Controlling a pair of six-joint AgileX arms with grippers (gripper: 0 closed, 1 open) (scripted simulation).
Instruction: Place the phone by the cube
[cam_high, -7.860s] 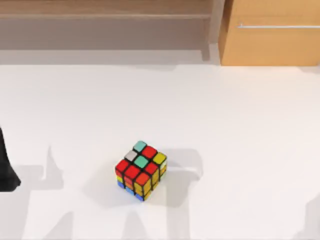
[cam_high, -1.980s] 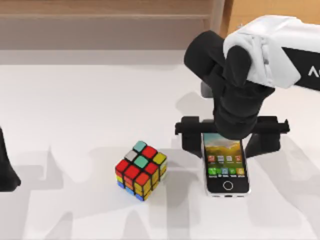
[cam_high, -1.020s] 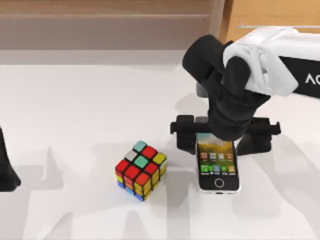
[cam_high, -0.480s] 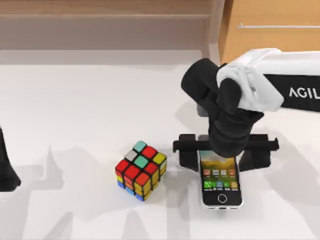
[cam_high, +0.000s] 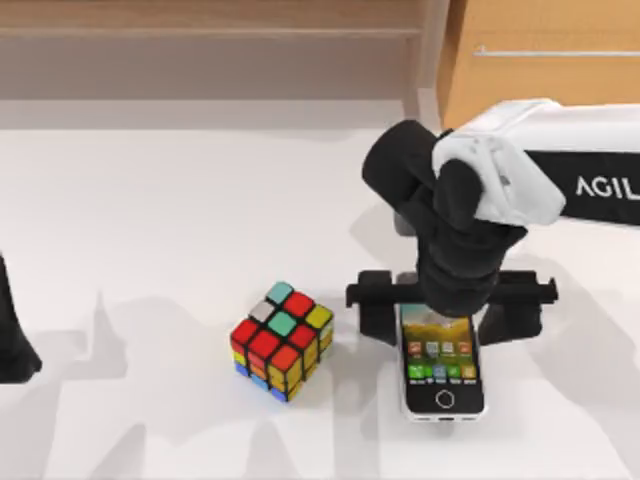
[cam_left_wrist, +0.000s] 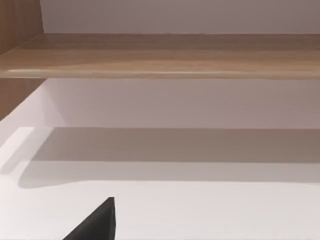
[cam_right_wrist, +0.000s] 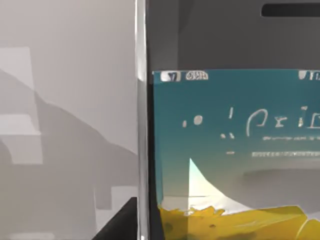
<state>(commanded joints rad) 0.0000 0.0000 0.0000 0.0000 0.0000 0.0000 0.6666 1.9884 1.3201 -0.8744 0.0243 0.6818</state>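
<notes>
Now right gripper (cam_high: 448, 312) is hanging over the phone's (cam_high: 443, 372) top end, fingers closed on either side of it. Phone is lying flat on the table (cam_high: 180, 220), screen up, near the cube (cam_high: 281, 340), on its right. Left arm is sitting parked at table's left edge.

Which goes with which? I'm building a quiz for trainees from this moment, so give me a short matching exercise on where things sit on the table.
Things:
1. cube
2. phone
3. right end effector
4. left arm

Places:
A. at the table's left edge
B. flat on the table, right of the cube
C. near the table's middle, apart from the phone
D. over the phone's far end

Pairs: 1-C, 2-B, 3-D, 4-A
</notes>
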